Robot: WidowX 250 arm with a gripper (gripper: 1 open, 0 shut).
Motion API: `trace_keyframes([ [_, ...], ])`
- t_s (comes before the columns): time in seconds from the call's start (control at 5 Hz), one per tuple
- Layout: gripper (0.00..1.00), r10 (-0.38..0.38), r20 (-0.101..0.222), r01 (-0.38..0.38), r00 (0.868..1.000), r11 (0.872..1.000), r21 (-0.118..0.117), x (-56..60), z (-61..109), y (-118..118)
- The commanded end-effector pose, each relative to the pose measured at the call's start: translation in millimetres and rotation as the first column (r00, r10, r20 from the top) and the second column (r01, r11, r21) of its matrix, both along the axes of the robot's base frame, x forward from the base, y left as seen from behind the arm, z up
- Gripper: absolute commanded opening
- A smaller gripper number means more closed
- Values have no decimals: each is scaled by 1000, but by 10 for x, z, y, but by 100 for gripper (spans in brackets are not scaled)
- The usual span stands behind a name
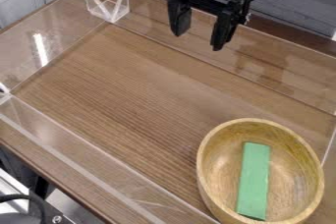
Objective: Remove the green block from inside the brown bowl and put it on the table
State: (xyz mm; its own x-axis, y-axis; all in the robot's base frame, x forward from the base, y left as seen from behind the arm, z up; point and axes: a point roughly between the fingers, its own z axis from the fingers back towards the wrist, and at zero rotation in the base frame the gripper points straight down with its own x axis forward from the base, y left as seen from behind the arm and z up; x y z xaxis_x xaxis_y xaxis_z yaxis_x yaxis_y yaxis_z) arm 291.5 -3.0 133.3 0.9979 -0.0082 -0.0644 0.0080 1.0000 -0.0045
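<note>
The green block (253, 180) lies flat inside the brown bowl (214, 165), running lengthwise from the bowl's middle toward its near rim. The bowl rests on the table (125, 95) at the near right corner. My gripper (201, 31) hangs over the far middle of the table, pointing down, far from the bowl. Its two dark fingers stand apart with nothing between them.
Low clear plastic walls (53, 135) border the table on all sides. A clear plastic bracket (108, 4) stands at the far left corner. Bare wood-grain surface stretches between my gripper and the bowl.
</note>
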Motion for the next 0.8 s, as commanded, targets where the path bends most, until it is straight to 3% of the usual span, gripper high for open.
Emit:
trace_keyframes([
  [0.0,100,-20,-18,19,1000,1000,-9,-149,-65,-258],
  [0.2,100,-47,-45,46,998,999,-19,-416,-186,-650],
  [0.4,100,-72,-31,71,997,997,-29,-608,-251,-1078],
  [0.6,100,-78,1,78,997,996,-33,-711,-364,-1338],
])
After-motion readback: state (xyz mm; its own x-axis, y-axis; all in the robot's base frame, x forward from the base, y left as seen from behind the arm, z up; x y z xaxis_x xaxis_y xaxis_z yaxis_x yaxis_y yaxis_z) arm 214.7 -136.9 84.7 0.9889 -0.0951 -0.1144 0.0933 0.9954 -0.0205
